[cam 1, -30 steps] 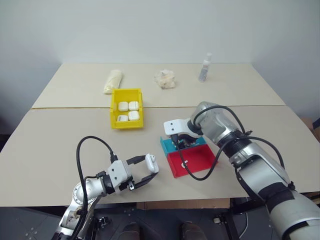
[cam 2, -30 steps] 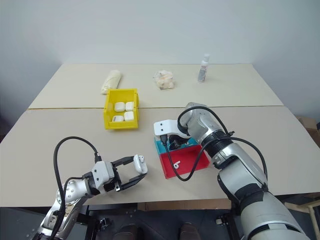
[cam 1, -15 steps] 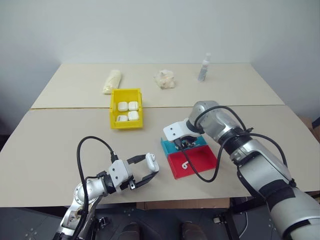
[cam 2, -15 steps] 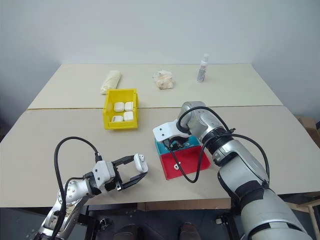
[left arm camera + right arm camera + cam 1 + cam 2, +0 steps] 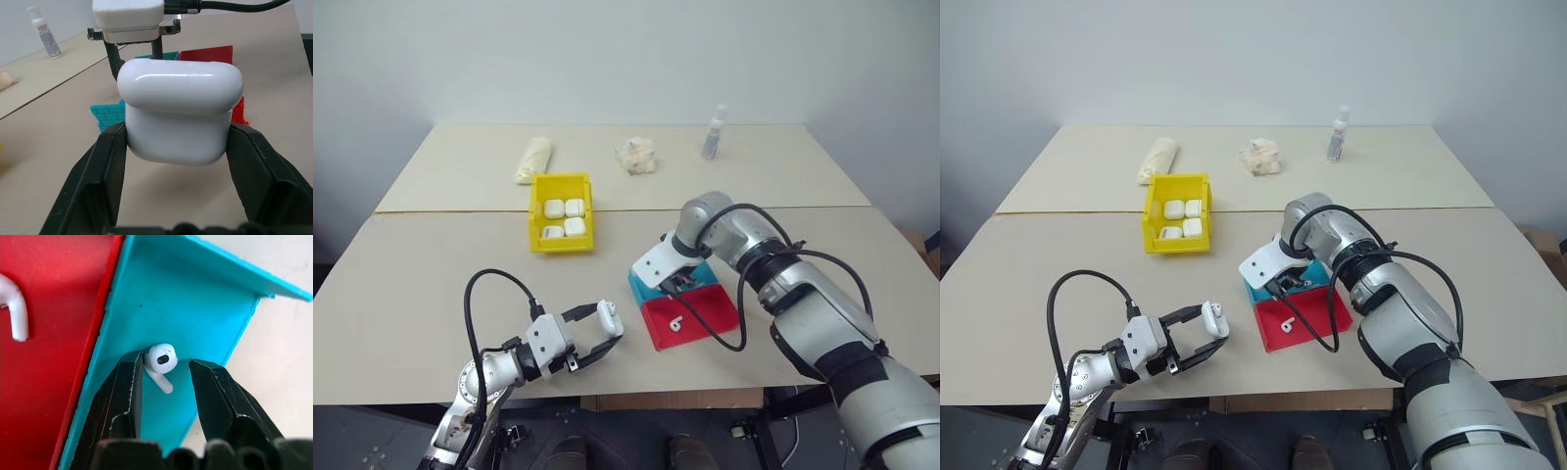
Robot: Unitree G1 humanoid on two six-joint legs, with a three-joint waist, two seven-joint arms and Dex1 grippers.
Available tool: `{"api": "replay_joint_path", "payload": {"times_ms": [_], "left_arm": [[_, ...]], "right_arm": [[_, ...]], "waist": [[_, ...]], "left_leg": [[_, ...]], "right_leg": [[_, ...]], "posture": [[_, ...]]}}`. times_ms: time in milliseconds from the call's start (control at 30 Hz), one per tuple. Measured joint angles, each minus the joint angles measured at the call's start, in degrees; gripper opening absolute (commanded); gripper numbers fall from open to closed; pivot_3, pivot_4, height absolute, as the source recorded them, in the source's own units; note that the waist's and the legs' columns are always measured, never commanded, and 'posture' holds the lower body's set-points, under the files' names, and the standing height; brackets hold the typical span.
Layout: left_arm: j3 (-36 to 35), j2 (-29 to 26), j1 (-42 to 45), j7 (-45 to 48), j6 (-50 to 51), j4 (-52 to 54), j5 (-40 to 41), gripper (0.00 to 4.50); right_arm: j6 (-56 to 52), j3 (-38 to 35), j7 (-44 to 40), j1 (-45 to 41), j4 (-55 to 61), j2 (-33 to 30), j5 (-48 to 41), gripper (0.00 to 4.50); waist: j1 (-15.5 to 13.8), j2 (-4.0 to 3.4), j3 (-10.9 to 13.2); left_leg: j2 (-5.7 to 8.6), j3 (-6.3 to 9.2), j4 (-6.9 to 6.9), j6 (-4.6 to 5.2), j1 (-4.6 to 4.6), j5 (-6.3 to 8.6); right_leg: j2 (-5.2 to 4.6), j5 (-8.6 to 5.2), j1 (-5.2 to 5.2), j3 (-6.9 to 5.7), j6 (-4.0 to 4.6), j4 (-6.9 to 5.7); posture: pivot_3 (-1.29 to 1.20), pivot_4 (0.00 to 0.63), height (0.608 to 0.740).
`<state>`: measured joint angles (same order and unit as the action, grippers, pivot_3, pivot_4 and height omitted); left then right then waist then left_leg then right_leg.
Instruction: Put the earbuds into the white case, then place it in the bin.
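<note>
Left gripper (image 5: 178, 142) jaws clamped on open white case (image 5: 179, 115), held above worktop (image 5: 431, 274) front. Right gripper (image 5: 165, 377) jaws apart around one earbud (image 5: 161, 360) in tray's (image 5: 651, 284) blue half; other earbud (image 5: 675, 322) on red half. Yellow bin (image 5: 560, 211) holds four cases.

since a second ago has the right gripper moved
Yes: the right gripper has turned over the red-and-blue tray, its white wrist block swinging toward the tray's near-left edge.
</note>
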<state>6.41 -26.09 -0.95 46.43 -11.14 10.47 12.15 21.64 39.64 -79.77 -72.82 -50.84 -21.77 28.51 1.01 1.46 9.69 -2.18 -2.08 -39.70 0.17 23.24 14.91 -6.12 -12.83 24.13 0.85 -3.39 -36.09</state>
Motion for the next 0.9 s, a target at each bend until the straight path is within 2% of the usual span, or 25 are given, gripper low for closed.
{"api": "replay_joint_path", "payload": {"times_ms": [400, 900], "left_arm": [[0.4, 0.0, 0.1, -0.4, 0.2, 0.0, -0.7, 2.75], [1.0, 0.5, 0.6, -0.8, 1.2, 0.1, -0.8, 2.75]], "right_arm": [[15.2, 0.1, 2.3, -1.0, -4.1, -0.7, 0.9, 1.93], [19.8, 0.4, 5.2, -2.5, -7.1, 0.1, 4.1, 1.93]], "waist": [[0.0, -0.01, 0.0], [0.0, -0.01, 0.0]], "left_leg": [[0.00, -0.01, 0.02, 0.00, -0.02, 0.00], [0.00, -0.01, 0.03, -0.01, -0.04, -0.01]], "right_leg": [[0.00, 0.00, 0.01, 0.01, 0.00, 0.00], [0.00, 0.00, 0.00, 0.01, 0.01, -0.01]], "posture": [[0.00, 0.150, 0.740], [0.00, 0.150, 0.740]]}}
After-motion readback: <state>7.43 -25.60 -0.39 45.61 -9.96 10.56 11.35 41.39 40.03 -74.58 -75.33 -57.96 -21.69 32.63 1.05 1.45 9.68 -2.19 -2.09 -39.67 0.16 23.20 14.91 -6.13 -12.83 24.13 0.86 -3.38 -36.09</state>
